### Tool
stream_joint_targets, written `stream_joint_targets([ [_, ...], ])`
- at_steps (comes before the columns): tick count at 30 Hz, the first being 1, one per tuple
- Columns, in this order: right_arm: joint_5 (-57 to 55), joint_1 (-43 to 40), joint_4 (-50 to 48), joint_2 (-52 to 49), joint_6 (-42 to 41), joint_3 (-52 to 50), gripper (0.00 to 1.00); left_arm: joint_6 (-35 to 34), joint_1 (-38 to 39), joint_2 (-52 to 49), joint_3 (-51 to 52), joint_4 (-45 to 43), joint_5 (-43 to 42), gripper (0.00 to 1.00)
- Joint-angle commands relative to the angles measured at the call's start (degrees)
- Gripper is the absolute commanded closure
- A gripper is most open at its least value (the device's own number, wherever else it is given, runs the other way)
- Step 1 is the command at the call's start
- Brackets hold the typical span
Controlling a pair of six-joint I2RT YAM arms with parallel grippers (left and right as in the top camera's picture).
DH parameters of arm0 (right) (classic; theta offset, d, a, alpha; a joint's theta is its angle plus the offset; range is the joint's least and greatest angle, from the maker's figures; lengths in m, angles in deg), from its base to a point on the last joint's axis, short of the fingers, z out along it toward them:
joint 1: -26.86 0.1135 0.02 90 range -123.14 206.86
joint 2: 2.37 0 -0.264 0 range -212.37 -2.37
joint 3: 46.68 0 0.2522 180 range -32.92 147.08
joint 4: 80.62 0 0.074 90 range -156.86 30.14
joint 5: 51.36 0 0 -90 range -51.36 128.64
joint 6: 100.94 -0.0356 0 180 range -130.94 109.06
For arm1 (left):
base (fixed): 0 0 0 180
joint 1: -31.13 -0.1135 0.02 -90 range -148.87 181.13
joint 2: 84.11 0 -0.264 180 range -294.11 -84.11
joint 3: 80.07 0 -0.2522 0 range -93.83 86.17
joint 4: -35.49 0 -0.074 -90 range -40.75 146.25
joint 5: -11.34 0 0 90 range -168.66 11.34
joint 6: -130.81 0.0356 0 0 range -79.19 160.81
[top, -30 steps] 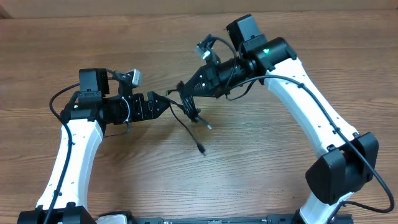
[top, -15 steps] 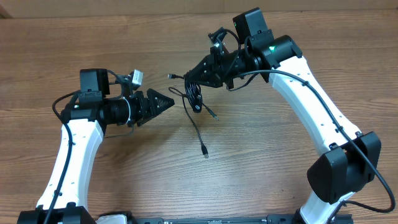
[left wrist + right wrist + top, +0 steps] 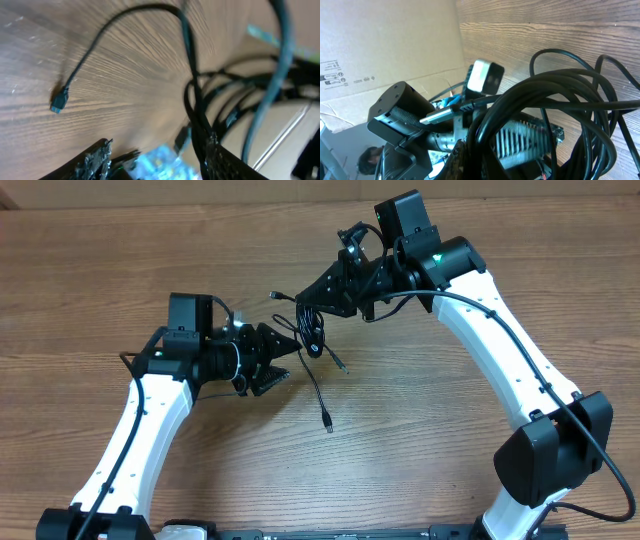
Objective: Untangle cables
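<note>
Two arms meet over the wooden table (image 3: pixel 430 450), one claw each. The right gripper (image 3: pixel 303 304) is clamped on the cables (image 3: pixel 314 340), a knot of thin black cords that hangs from its tip above the middle of the table (how many cords are in the knot cannot be told, as they overlap too much).

Three plug ends show from overhead. The upper plug (image 3: pixel 275 297) sticks out to the left of the right claw. The middle plug (image 3: pixel 345 367) lies just beyond the lower right of the knot. The lowest plug (image 3: pixel 328 423) ends a single long strand that trails toward the near edge.

The left gripper (image 3: pixel 283 363) points at the knot from the left, its jaws apart. In the left wrist view its two fingertips (image 3: pixel 95 160) stand wide of each other, and several black strands run down close against the right-hand one, not pinched.

The right wrist view is filled with looped cord and shows one silver-tipped connector (image 3: pixel 440 116), with a cardboard box (image 3: pixel 380 50) behind.
</note>
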Motion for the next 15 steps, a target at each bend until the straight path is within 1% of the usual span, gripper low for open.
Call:
stream_joint_targets([
  [1, 0.5, 0.1, 0.2, 1.3, -0.5, 1.0, 0.96, -14.1, 0.8, -0.8, 1.0, -2.4, 5.2, 0.39],
  [3, 0.5, 0.2, 0.3, 1.3, -0.5, 1.0, 0.96, -16.1, 1.2, -0.8, 1.0, -5.3, 5.4, 0.40],
  [4, 0.5, 0.2, 0.3, 1.3, -0.5, 1.0, 0.96, -17.5, 1.7, -0.8, 1.0, -8.2, 5.5, 0.39],
  [5, 0.5, 0.2, 0.3, 1.3, -0.5, 1.0, 0.96, -18.3, 2.0, -0.9, 1.0, -9.4, 5.6, 0.38],
  [7, 0.5, 0.2, 0.3, 1.3, -0.5, 1.0, 0.96, -19.8, 2.8, -0.9, 1.0, -11.3, 5.7, 0.39],
  [12, 0.5, 0.2, 0.3, 1.3, -0.7, 1.0, 0.96, -21.3, 5.7, -1.3, 1.0, -12.0, 5.7, 0.47],
  [15, 0.5, 0.2, 0.3, 1.3, -0.7, 1.0, 0.96, -21.4, 7.2, -2.2, 1.0, -12.0, 5.7, 0.49],
])
